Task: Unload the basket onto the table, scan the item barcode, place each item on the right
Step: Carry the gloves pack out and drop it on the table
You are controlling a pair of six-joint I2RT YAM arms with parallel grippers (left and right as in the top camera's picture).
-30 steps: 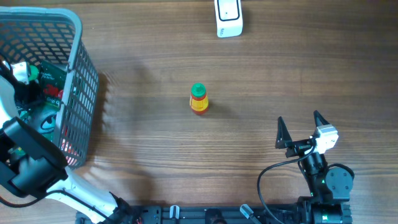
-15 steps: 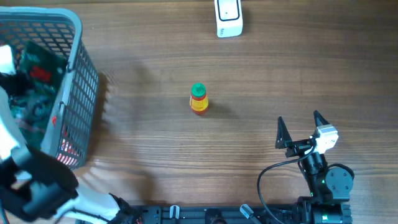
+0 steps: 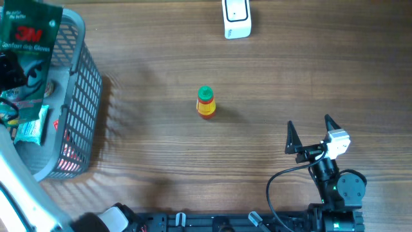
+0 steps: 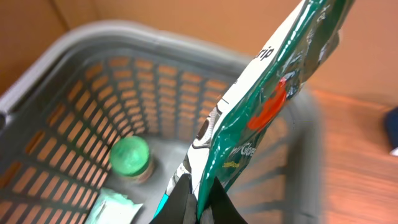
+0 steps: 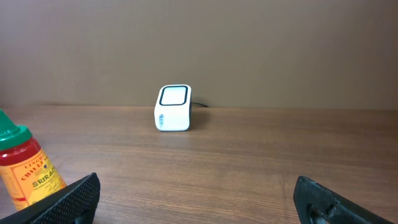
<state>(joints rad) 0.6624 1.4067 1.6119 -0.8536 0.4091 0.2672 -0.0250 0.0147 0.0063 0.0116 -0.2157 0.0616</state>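
- The basket [image 3: 82,96] sits at the table's [image 3: 290,71] left edge. It is grey plastic, with lattice walls of small rectangular slots and a smooth rolled rim.
- On its floor are 1 round jar with a green lid [image 4: 129,155] and 1 flat white-and-teal packet [image 4: 115,208]. Something red shows through the lattice near the lower corner, too hidden to name.
- The glove pack [image 3: 29,38], the item to scan, is held over the basket's upper-left part, across its rim. It is well apart from the scanner [image 3: 237,18].
- The pack is a flat, glossy film pouch, dark green with a red logo and white print. In the left wrist view it runs diagonally up from the fingers, slightly creased [image 4: 273,93].
- The left gripper [image 4: 202,202] has its 2 black fingers pressed together on the pack's lower edge.
- The scanner is a small white box with rounded corners and a dark-framed window on its face. It stands at the table's far edge.
- The sauce bottle [image 3: 205,103] stands upright near the table's middle. It is red with a yellow label and a ribbed green cap, and touches nothing else.
- The right gripper [image 3: 309,122] is held still above the table at the near right, its 2 pointed black fingers spread wide with nothing between them.
- The table is brown wood with straight grain and a matte finish.
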